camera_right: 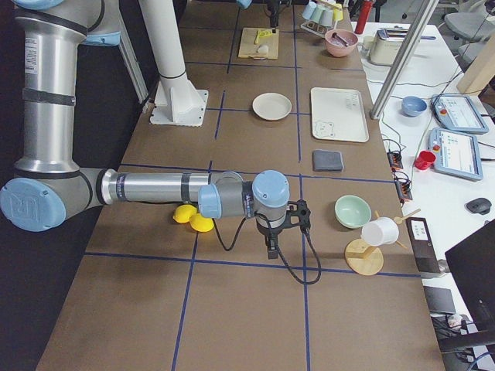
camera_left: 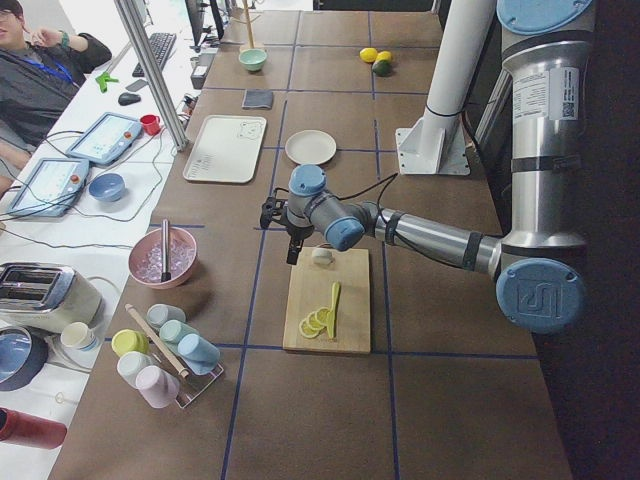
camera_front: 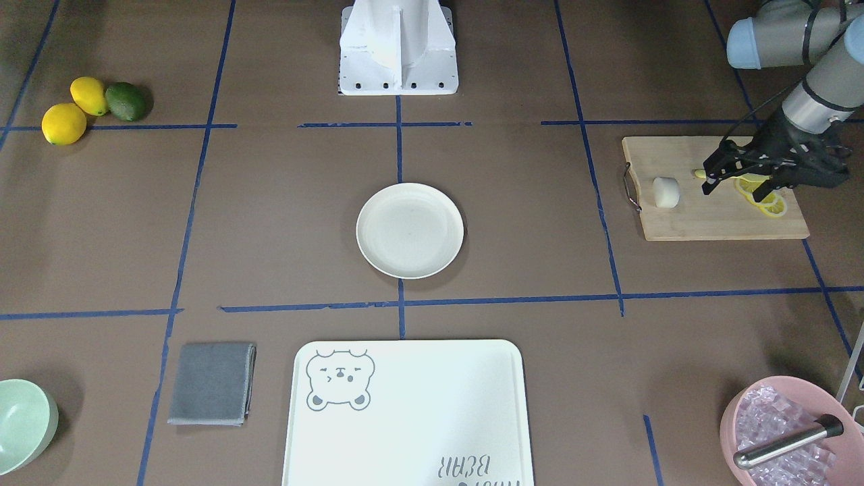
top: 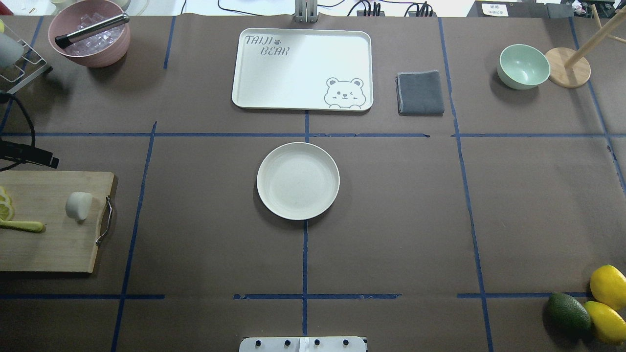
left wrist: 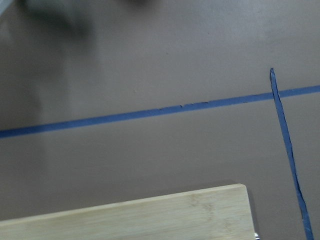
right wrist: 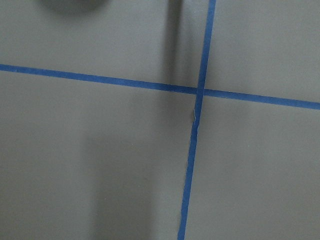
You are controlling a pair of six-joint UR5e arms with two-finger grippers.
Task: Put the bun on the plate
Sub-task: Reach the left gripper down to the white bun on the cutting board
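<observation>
White bun (camera_front: 666, 192) on the board (camera_front: 715, 226), front camera first: the left claw (camera_front: 732, 192) hovers just beside it, over the lemon slices (camera_front: 769, 202). Its fingers are spread apart and it's not touching the bun. The plate (camera_front: 410, 230) lies well apart, mid-table.

Overhead now: bun (top: 78, 205) sits at the board's (top: 49, 244) handle end, the side nearest the plate (top: 298, 181).

From the left end, the claw (camera_left: 290, 252) hangs pointing down, raised above the board (camera_left: 327, 310), close by the bun (camera_left: 321, 256).

From the right end, the right claw (camera_right: 272, 249) points down at the table near the lemons (camera_right: 186, 215). Its fingers are spread.

Left wrist camera: a board corner (left wrist: 150, 215) and blue tape.
</observation>
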